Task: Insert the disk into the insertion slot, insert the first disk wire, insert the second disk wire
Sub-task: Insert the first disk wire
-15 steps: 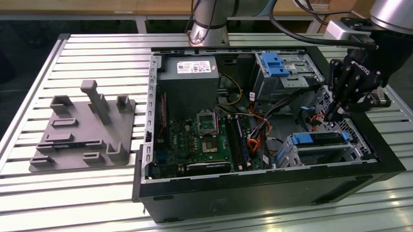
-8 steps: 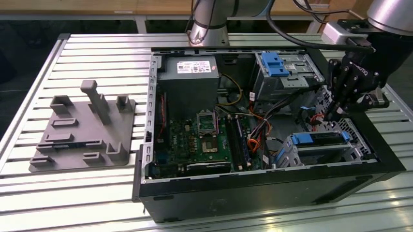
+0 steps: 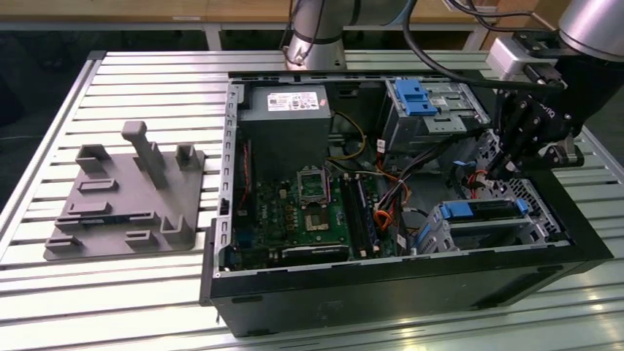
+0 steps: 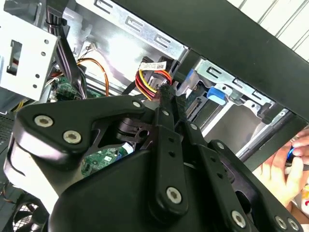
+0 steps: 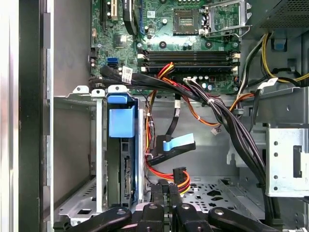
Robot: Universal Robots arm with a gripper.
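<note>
The disk, in its bright blue carrier, sits inside the insertion slot, the low silver cage at the open case's front corner on the exterior view's right. In the first wrist view the disk stands edge-on in the slot, its connector edge bare. My gripper hangs inside the case just behind the slot. Its fingers stand close together on the black plug of a red-yellow-black disk wire, also seen at the fingertips in the second wrist view. A blue-tabbed disk wire hangs loose nearby.
A taller silver cage with a blue latch stands behind the gripper. A thick black cable bundle crosses beside the motherboard. A grey fixture plate lies on the table outside the case. A person's hand is beyond the case wall.
</note>
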